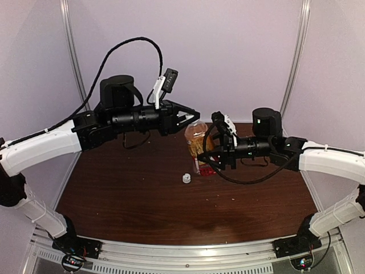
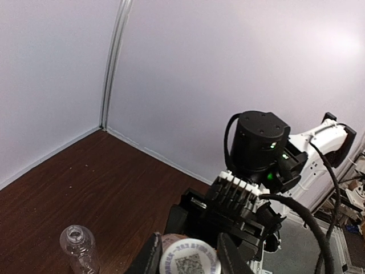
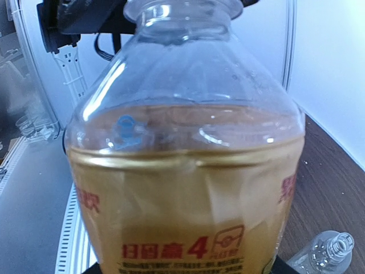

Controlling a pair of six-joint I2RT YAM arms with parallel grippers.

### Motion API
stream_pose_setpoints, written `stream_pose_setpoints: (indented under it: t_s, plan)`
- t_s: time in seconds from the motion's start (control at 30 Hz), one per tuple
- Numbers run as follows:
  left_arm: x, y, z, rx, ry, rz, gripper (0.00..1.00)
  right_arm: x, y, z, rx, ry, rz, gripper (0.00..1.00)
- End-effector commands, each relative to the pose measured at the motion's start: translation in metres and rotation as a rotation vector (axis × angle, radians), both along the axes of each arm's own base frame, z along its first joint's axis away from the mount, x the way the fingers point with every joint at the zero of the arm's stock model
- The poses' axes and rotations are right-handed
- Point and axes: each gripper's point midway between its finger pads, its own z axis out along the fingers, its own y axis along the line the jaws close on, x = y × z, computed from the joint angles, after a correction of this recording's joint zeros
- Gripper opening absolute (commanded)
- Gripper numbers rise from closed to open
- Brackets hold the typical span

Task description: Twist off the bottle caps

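Left claw (image 1: pixel 191 117): clamped on white cap (image 2: pixel 189 260) atop amber bottle (image 3: pixel 188 188).
Right claw (image 1: pixel 219 153): gripping bottle body, centre of counter (image 1: pixel 131 188).
Advice: twist cap squarely about neck axis; hold bottle steady, upright.

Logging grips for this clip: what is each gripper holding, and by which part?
The left gripper pinches the white cap by its sides; the right gripper clamps the amber bottle around its body.

Left gripper (image 1: pixel 191 117) points rightward, fingers (image 2: pixel 149 258) closed tight on the white cap (image 2: pixel 189 260). Right gripper (image 1: pixel 215 152) points leftward, clamped on the amber bottle (image 3: pixel 188 188).
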Motion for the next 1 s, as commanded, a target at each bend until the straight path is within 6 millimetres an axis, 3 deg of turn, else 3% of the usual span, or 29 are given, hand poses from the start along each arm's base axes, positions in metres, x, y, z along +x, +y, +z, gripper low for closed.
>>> stream_pose_setpoints:
  t_s: [0.0, 0.2, 0.4, 0.57, 0.73, 0.97]
  plan:
    - [0.017, 0.008, 0.005, 0.037, 0.073, 0.243, 0.13, 0.027, -0.012, 0.005, -0.014, -0.037, -0.176, 0.35]
    - [0.016, 0.005, 0.009, 0.039, 0.041, 0.227, 0.28, 0.021, -0.013, 0.004, -0.014, -0.036, -0.153, 0.36]
    - [0.0, 0.002, 0.018, 0.031, -0.073, 0.12, 0.54, 0.008, -0.009, 0.004, -0.005, -0.033, -0.075, 0.36]
    - [-0.017, 0.013, 0.029, 0.006, -0.163, -0.007, 0.69, -0.016, -0.003, 0.006, 0.018, -0.018, 0.079, 0.36]
    - [-0.029, 0.03, 0.033, -0.053, -0.179, -0.176, 0.74, -0.037, 0.0, 0.012, 0.052, 0.014, 0.204, 0.36]
    - [-0.067, 0.036, 0.04, -0.111, -0.265, -0.425, 0.75, -0.051, 0.003, 0.021, 0.103, 0.045, 0.307, 0.36]
